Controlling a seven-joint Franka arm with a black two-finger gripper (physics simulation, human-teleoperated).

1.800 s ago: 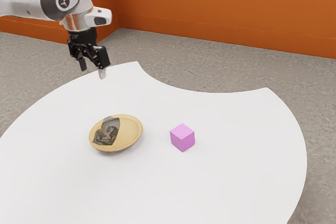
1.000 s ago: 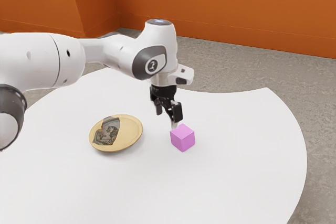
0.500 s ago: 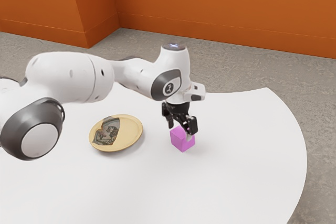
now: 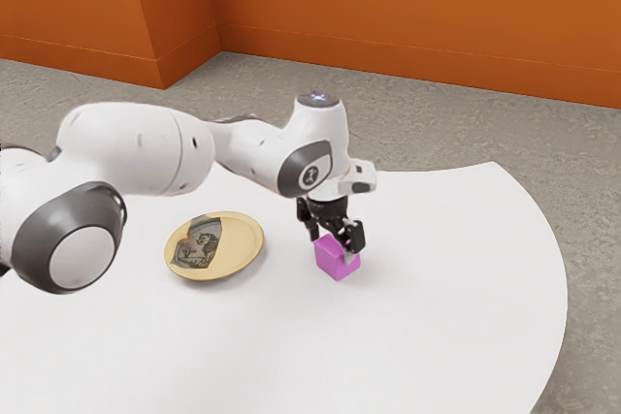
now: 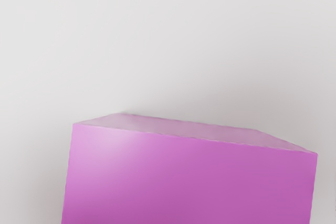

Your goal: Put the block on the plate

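My gripper (image 4: 333, 242) is low over the pink block (image 4: 336, 263), its fingers spread apart with the block's top between them. One finger comes down in front of the block's upper edge on the exterior view's right; the other stands at the far left side. The block rests on the table, and in the wrist view the block (image 5: 189, 182) looms large just under the hand. To the exterior view's left of the block lies the round yellow plate (image 4: 238, 244), with a dark picture on part of it.
The white table (image 4: 437, 307) has a curved edge with a scooped-out far side. My arm reaches across above the table from the exterior view's left, passing behind the plate. Orange walls (image 4: 417, 16) stand beyond the grey floor.
My hand came over from the exterior view's upper left and went down to the block. In the last half second it sank slightly. The block and plate have stayed where they were.
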